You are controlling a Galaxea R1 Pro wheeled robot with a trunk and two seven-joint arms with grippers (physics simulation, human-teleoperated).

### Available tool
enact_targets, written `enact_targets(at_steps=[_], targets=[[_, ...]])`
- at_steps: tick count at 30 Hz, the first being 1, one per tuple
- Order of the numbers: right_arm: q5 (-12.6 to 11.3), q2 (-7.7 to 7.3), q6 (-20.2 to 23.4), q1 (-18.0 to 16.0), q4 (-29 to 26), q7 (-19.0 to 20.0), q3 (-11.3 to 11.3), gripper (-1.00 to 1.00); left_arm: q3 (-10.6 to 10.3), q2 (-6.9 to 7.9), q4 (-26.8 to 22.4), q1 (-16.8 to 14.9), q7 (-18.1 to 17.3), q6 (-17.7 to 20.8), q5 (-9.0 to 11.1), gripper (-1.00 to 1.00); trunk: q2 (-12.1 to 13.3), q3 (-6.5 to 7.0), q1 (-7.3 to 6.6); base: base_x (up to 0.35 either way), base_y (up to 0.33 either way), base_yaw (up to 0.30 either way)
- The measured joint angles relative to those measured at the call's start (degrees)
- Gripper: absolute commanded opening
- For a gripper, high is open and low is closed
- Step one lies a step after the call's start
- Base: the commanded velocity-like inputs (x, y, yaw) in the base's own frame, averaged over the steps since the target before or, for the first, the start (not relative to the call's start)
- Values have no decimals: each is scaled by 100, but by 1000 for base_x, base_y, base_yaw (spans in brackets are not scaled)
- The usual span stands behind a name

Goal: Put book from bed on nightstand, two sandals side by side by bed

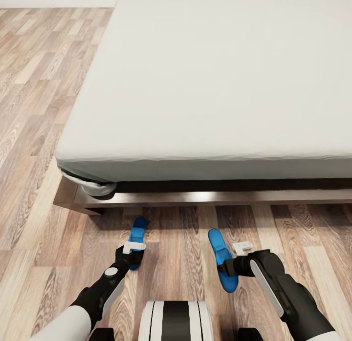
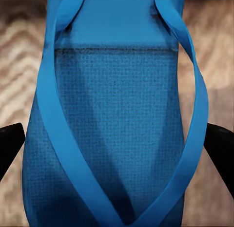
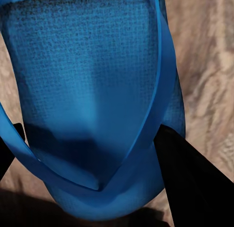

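Two bright blue sandals are low over the wood floor just in front of the bed. My left gripper is open around the left sandal, whose sole and straps lie between the black fingers. My right gripper is shut on the right sandal, which lies nearly flat; one finger presses its side. The sandals are about a hand's length apart, both pointing away from the bed. The book and nightstand are out of view.
The bed's dark wooden frame runs across just beyond the sandals, with its corner at the left. Light wood-plank floor stretches along the bed's left side. My white base is right behind the sandals.
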Motion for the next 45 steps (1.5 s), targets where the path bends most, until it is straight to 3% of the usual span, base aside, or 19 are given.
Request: enact_targets(at_steps=[20, 21, 38, 45], targets=[[7, 0, 0, 0, -19, -1, 4, -100, 0, -1, -11, 0, 7, 1, -2, -100, -4, -67, 7, 0, 0, 0], [7, 0, 0, 0, -19, 0, 5, -100, 0, 0, -11, 0, 7, 1, -2, 100, -4, -67, 7, 0, 0, 0], [2, 0, 0, 0, -19, -1, 8, -100, -7, -1, -9, 1, 4, 3, -1, 100, -4, -67, 7, 0, 0, 0], [7, 0, 0, 0, -19, 0, 5, -100, -7, -1, -6, 1, 5, 2, -1, 100, 0, -1, 0, 0, 0, 0]])
